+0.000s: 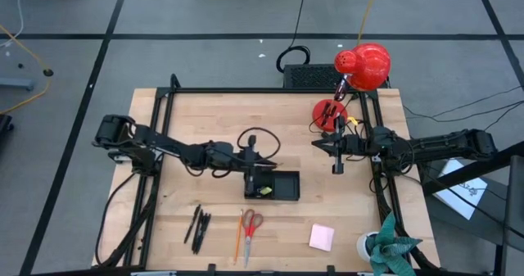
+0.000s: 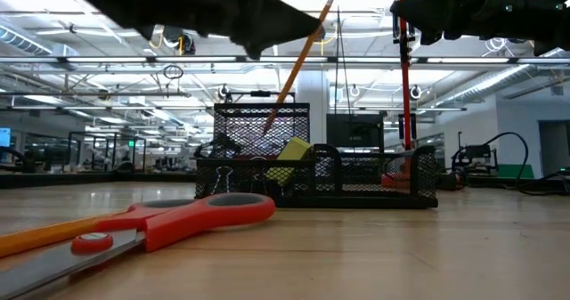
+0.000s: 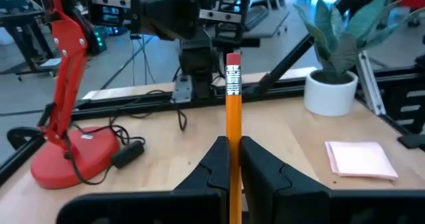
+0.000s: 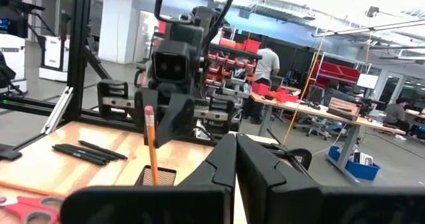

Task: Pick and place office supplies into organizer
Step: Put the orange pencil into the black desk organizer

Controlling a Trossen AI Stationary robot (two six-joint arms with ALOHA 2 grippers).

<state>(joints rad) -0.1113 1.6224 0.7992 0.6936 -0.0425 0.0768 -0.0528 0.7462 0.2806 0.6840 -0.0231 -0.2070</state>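
1 pencil pinched tight in left gripper over organizer, needing a gentle drop into a slot; right gripper shut, empty, waiting aside.

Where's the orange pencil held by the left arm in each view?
High: hidden under the left end effector, over the organizer.
Low: pencil slants from the arm down into the organizer.
Left wrist: upright between the fingers.
Right wrist: upright, eraser up.
Shared landmark: red lamp.
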